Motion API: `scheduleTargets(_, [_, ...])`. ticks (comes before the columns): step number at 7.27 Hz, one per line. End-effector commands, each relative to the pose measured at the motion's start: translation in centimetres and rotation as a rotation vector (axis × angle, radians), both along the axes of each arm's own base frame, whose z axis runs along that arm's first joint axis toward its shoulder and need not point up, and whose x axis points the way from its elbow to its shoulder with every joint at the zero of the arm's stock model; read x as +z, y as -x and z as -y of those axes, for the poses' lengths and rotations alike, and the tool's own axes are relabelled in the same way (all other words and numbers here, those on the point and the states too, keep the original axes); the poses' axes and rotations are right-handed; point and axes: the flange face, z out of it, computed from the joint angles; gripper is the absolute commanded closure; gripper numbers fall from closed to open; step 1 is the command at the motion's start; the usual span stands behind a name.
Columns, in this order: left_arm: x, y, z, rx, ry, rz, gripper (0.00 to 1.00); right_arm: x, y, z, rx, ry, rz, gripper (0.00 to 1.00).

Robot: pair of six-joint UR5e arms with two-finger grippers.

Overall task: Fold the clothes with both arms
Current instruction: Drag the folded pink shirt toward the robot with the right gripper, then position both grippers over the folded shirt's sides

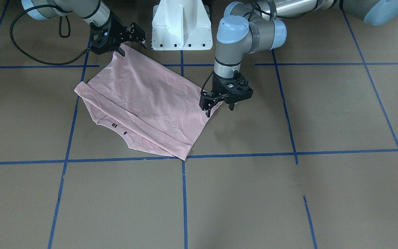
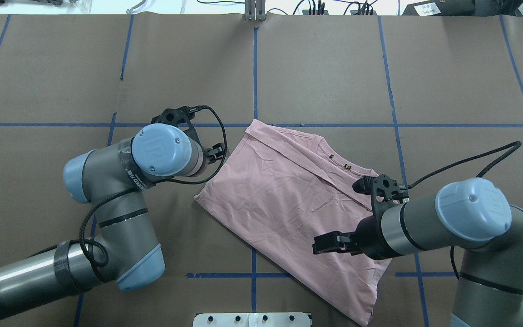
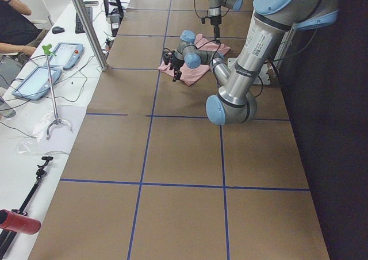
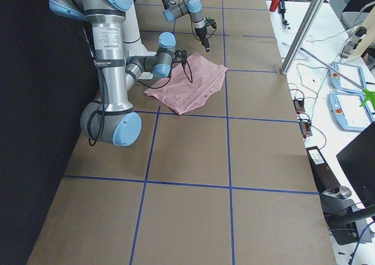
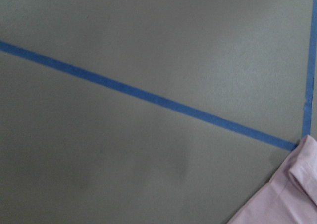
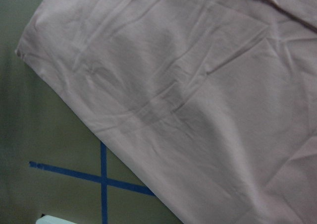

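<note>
Locate the pale pink T-shirt [image 1: 147,103] left of centre in the upper half of the front-facing view. It lies flat on the brown table [image 1: 288,190], turned diagonally to the blue tape lines [image 1: 254,155]. The garment is folded into a rough rectangle with a plain, lightly creased side up. Its neckline faces the lower left of that frame, and two small dark tags [image 1: 113,125] show beside it. Check the left end effector [image 1: 219,109], right of centre in the same view. It points down at the T-shirt's right-hand corner with its fingers spread and the cloth edge below them, and it pinches nothing. The left wrist view shows mostly bare table, with only a corner of pink cloth at its lower right. Check the right end effector [image 1: 132,48] at the upper left of the front-facing view, just left of the white pedestal [image 1: 181,24]. It sits at the T-shirt's upper corner, fingers also spread, gripping no cloth. The right wrist view is largely filled by pink fabric.
</note>
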Motion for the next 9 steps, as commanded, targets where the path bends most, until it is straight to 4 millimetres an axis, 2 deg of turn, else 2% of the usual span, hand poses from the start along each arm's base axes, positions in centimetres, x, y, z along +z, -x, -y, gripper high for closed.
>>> scheduleTargets(1, [1.4, -2.5, -2.6, 0.006, 0.060, 0.019, 0.02, -0.9, -0.6, 1.6, 0.054, -0.024, 0.013, 0.00])
scheduleTargets(3, [1.9, -3.5, -3.5, 0.010, 0.076, 0.023, 0.03, -1.2, -0.6, 1.9, 0.062, -0.027, 0.017, 0.00])
scheduleTargets(5, [2.8, -4.1, -3.3, -0.003, 0.094, 0.027, 0.13, -1.3, -0.9, 2.2, 0.068, -0.028, 0.020, 0.00])
scheduleTargets(6, [2.7, -4.2, -3.3, -0.006, 0.094, 0.025, 0.37, -1.3, -1.0, 2.2, 0.068, -0.028, 0.020, 0.00])
scheduleTargets(7, [2.7, -4.1, -3.4, -0.003, 0.091, 0.025, 0.80, -1.3, -1.0, 2.2, 0.068, -0.028, 0.021, 0.00])
scheduleTargets(8, [2.7, -4.0, -3.3, 0.003, 0.083, 0.027, 1.00, -1.3, -1.0, 2.2, 0.068, -0.028, 0.021, 0.00])
scheduleTargets(9, [2.5, -3.9, -3.3, 0.005, 0.081, 0.023, 1.00, -1.3, -1.0, 2.2, 0.069, -0.028, 0.020, 0.00])
